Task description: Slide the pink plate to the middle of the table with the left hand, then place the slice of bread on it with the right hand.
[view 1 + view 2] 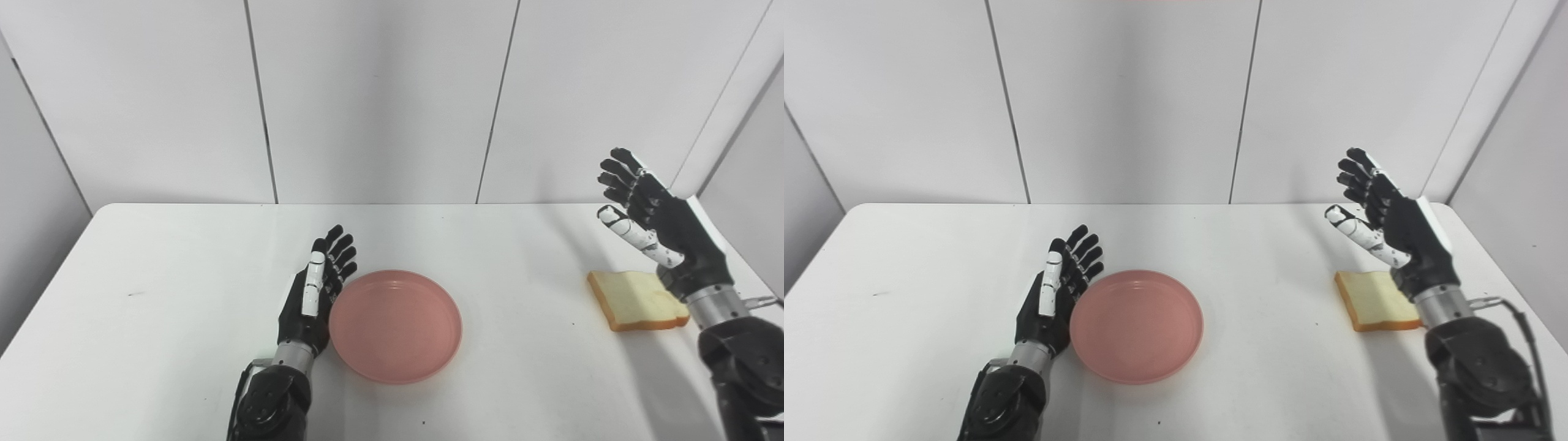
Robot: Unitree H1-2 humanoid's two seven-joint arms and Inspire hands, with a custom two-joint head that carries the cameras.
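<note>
The pink plate (395, 326) sits near the middle of the counter (153, 306), so the slide looks done or nearly so. The left hand (315, 294) rests flat against the plate's left rim, fingers straight and apart, holding nothing. The slice of bread (634, 299) lies at the right, not yet grasped; the right hand (658, 226) hovers above it, fingers apart.

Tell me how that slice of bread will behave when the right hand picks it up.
The slice of bread looks thick with a browned crust, so it will probably hold its shape rather than flop. It lies flat on the table, so fingers may struggle to get under an edge. It seems soft and light; the open right hand hovering above could dent it if it squeezes hard.
</note>
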